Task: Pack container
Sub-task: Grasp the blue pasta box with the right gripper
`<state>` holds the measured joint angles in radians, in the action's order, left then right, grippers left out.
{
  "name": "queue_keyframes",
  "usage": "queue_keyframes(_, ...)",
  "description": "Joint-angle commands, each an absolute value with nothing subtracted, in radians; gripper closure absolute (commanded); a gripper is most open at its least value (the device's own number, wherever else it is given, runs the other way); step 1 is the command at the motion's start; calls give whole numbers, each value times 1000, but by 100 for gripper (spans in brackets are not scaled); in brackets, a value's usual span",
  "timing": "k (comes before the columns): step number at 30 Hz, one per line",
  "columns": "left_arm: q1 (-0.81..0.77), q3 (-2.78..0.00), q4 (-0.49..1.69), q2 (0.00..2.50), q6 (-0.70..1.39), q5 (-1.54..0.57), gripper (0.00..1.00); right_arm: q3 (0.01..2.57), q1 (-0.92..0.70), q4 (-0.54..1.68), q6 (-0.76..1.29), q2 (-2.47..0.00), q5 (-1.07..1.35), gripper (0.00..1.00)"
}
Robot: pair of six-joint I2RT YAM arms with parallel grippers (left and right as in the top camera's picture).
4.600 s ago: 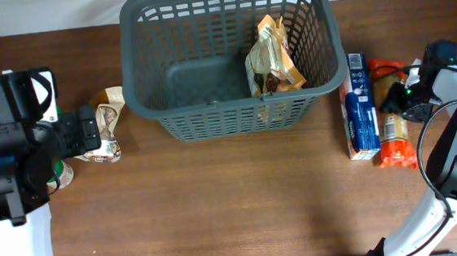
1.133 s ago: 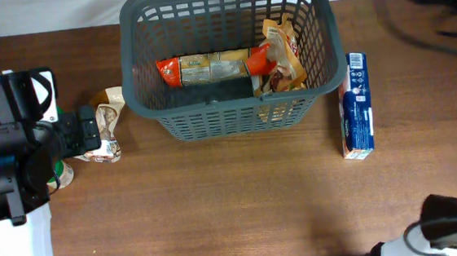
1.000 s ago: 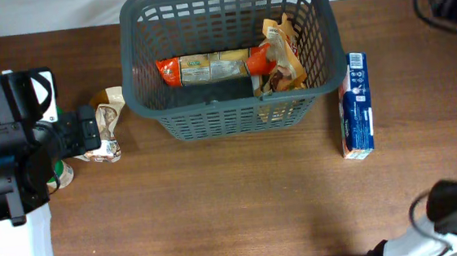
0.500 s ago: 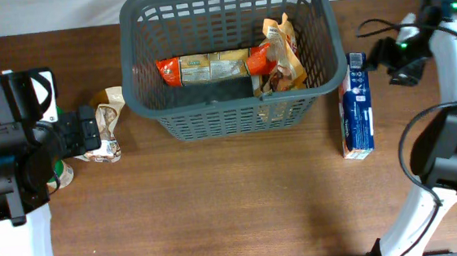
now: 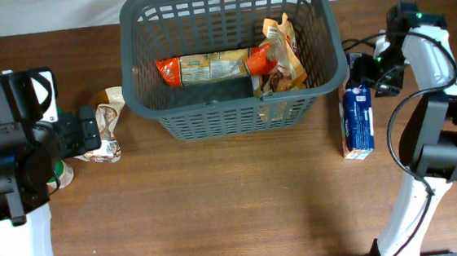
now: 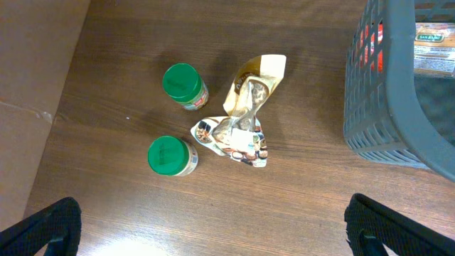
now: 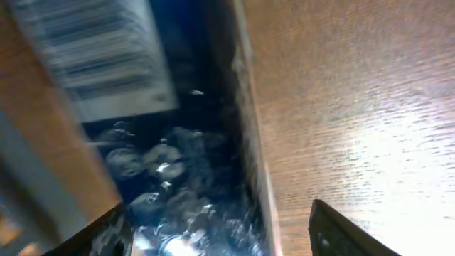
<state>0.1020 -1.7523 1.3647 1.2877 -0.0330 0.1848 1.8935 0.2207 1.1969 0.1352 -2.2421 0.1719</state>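
container sits at the far middle of the table, upright, open side up. inside: orange packet lying flat along the floor, lengthwise left to right; tan bag standing against the right wall, its lower part touching the packet's right end.

blue box lies flat on the table just beside the container's right wall, outside it, long axis running front to back.

right gripper is low over the far end of the blue box. right wrist view is motion-blurred; the box fills the space between the two fingers. bare table shows between the box edge and the other finger, so the jaws are spread and not clamped on the box.

left gripper hangs above the table left of the container, jaws spread wide, nothing between them. below it: crumpled pouch, first green-lidded jar and second green-lidded jar, both upright, just left of the pouch. the pouch is near the container's left wall but apart from it.
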Motion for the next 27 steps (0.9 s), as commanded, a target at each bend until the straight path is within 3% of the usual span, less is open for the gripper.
queue_keyframes(1,99,-1761,1362,1290,-26,196,1,1819,216,1167,132,-2254,138,36)
queue_keyframes(3,99,-1761,1362,1290,-26,196,1,1774,215,1142,133,-2254,142,40)
queue_keyframes(4,99,-1761,1362,1290,-26,196,1,1755,215,1135,133,-2254,146,47)
queue_keyframes(5,99,-1761,1362,1290,-26,196,1,1740,215,1130,139,-2254,145,62)
queue_keyframes(6,99,-1761,1362,1290,-26,196,1,1730,215,1128,139,-2254,146,94)
queue_keyframes(13,99,-1761,1363,1290,-26,196,1,1812,245,1182,139,-2186,146,96)
queue_keyframes(22,99,-1761,1362,1290,-26,196,1,2207,228,1309,101,-1918,147,96)
queue_keyframes(27,99,-1761,1362,1290,-26,196,1,2424,105,1309,-151,-1796,197,96)
